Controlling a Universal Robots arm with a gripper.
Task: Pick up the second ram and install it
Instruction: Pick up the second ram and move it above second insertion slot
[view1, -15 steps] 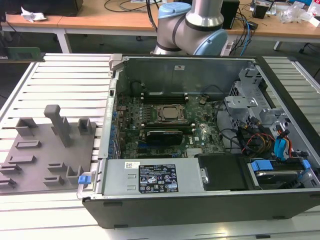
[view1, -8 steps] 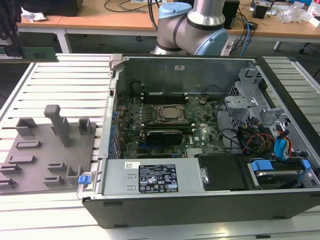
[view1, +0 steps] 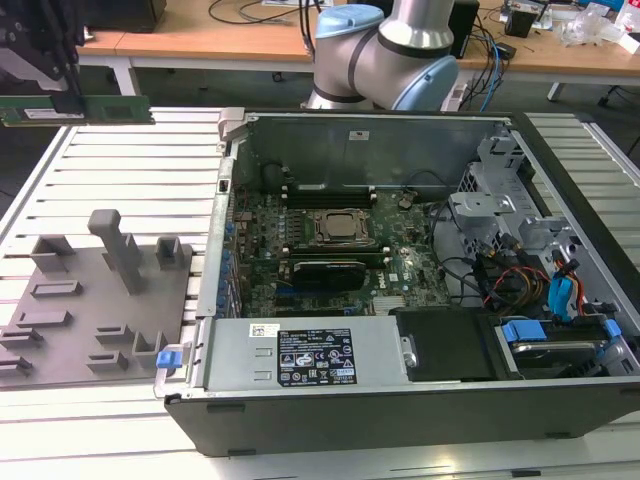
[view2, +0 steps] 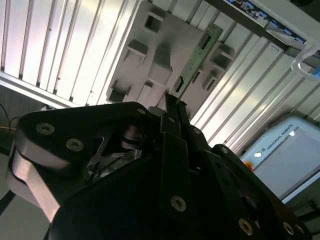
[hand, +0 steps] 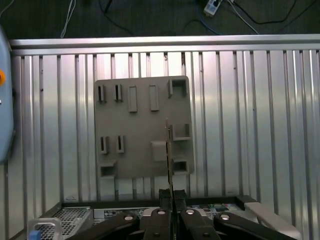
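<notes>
Above the slatted desk (view1: 120, 180), off the case (view1: 400, 440) toward the exterior view's left, the fingers (view1: 68, 88) are clamped shut on the ram (view1: 100, 108), holding it level and well above the tray (view1: 60, 300). In the second wrist view the ram (view2: 197, 57) juts out from between them. My worry is the thin pinch: I judge the stick could pivot or slide in it, and a slight tilt would then meet the slots (view1: 325, 192) crooked and jam or strain the board (view1: 400, 270). The case's upright wall and the loose cables (view1: 500, 270) could also snag it. The tray's pockets that I can see hold nothing. The open case holds the board, drives and wiring. I cannot tell whether a stick already sits in any slot.
</notes>
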